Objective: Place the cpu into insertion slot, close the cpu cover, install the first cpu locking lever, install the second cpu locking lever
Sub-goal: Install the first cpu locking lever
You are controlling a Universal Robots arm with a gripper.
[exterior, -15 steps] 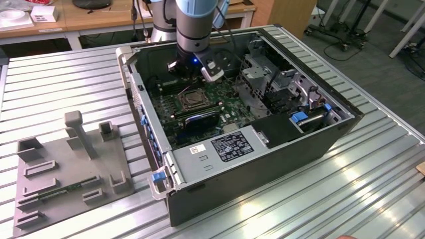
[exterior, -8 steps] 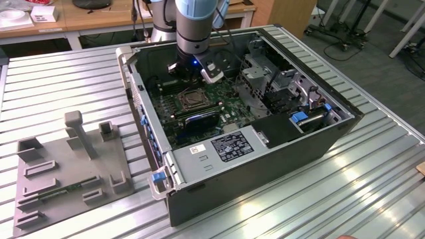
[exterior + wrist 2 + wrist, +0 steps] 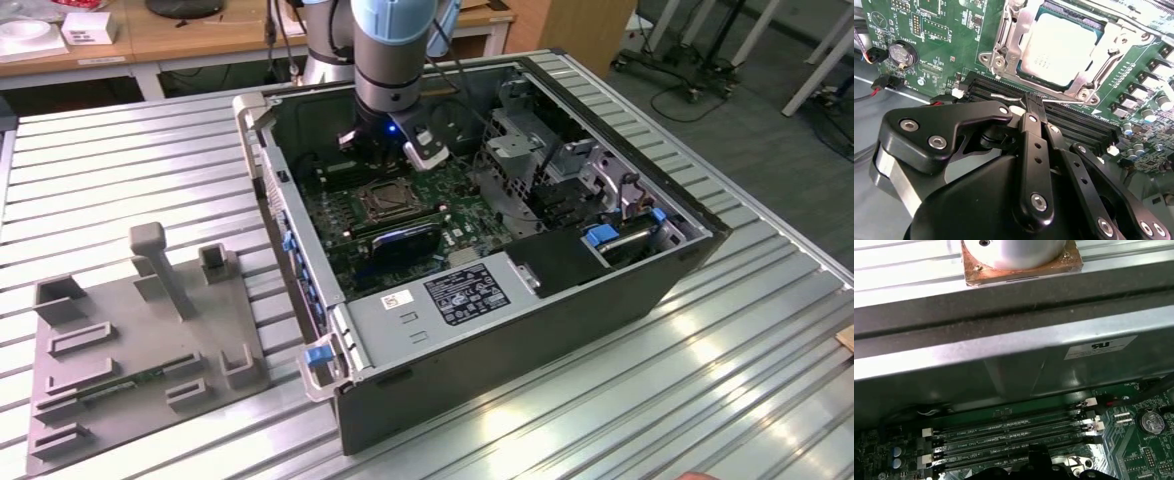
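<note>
The cpu (image 3: 1059,47), a dull silver square, lies in the insertion slot (image 3: 1085,93), and in the exterior view the slot (image 3: 382,199) sits mid-board inside the open case. The cpu cover (image 3: 1021,27) lies flat over the chip's edges. A thin silvery locking lever (image 3: 1004,95) runs along the slot's side by the memory slots. My gripper (image 3: 1033,104) is shut, its black tips right at this lever wire; whether the wire is pinched between them I cannot tell. In the exterior view my gripper (image 3: 378,152) hangs just behind the slot.
Long black memory slots (image 3: 1009,437) lie between my gripper and the case wall (image 3: 1004,365). A coin battery (image 3: 899,54) and red-black cables (image 3: 884,85) sit nearby. Drive bays (image 3: 574,180) stand at the exterior view's right, and a grey fixture plate (image 3: 134,350) lies outside the case.
</note>
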